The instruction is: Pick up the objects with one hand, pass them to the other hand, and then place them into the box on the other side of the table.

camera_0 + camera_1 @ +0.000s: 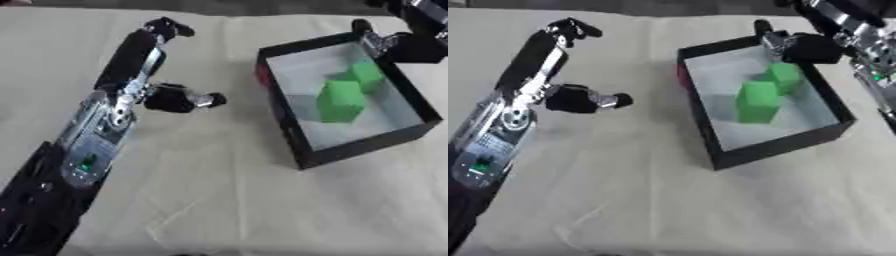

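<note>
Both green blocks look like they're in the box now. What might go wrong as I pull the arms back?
The right hand hangs over the black box's far rim, so withdrawing low may catch the wall and shift the box. One green block leans against the other; a knock could topple it. The left hand, open over the cloth, might drag it.

We've got 2 views, both from the stereo cam in the head, looking steeply down on the cloth-covered counter (219,210) from fairly close. L eye and R eye face the same way and share nearly the whole scene: black box (302,150) w/ green blocks (339,100), left hand (553,55) reaching in from the left side, right hand (802,46) at the box's far rim. In the R eye view everything sits shifted leftward, so more of the right arm shows there; the L eye view shows more of the left forearm.
</note>
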